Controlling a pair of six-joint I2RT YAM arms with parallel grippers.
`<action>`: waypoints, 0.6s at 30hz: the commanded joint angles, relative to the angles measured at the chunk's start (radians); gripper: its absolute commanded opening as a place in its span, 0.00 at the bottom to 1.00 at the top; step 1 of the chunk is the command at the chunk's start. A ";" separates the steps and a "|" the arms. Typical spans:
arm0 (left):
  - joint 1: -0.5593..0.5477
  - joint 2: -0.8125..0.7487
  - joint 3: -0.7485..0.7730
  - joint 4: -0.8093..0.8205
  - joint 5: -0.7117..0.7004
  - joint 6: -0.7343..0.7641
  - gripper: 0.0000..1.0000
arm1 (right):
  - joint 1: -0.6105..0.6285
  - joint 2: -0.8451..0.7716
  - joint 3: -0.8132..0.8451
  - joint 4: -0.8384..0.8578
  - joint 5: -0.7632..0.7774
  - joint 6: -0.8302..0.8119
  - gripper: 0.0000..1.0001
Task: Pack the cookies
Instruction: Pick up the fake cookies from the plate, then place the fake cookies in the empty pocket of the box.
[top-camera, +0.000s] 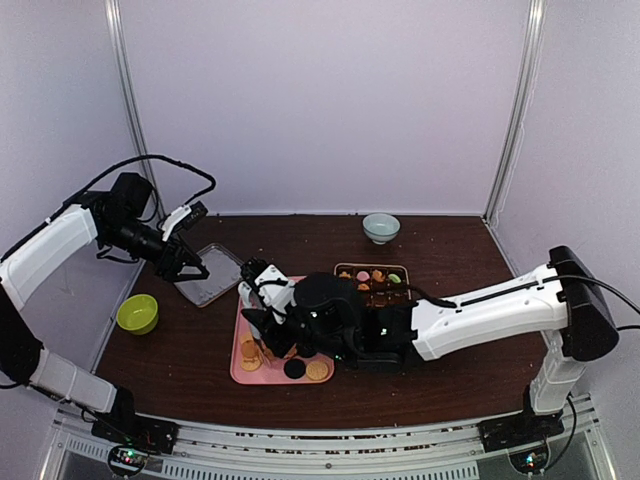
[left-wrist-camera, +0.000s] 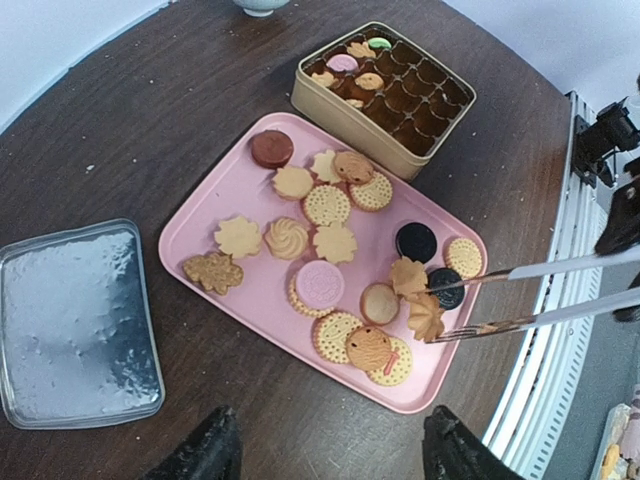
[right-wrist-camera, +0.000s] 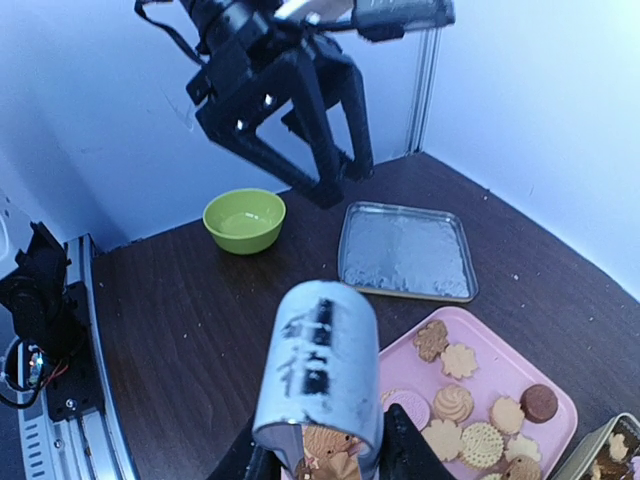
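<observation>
my left gripper hangs wide open and empty over the one silver lid on the left. my right gripper is clamped on one pair of tongs, whose tips are spread beside two leaf cookies; i cannot tell if either is pinched. about twenty cookies lie on the pink tray, and roughly six sit in the gold tin to its far right.

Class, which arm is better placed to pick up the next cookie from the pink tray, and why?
Right. The right gripper holds tongs whose tips are at a leaf-shaped cookie on the pink tray, beside the tin. The left gripper hangs open above the silver lid.
</observation>
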 joint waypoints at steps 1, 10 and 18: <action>0.002 -0.043 0.030 0.004 -0.059 0.009 0.65 | -0.026 -0.116 0.035 0.029 0.038 -0.042 0.15; 0.002 -0.053 0.038 0.004 -0.110 0.017 0.65 | -0.140 -0.275 -0.088 0.010 0.106 -0.078 0.14; 0.004 -0.057 0.057 0.004 -0.150 0.025 0.66 | -0.290 -0.428 -0.243 -0.016 0.126 -0.059 0.15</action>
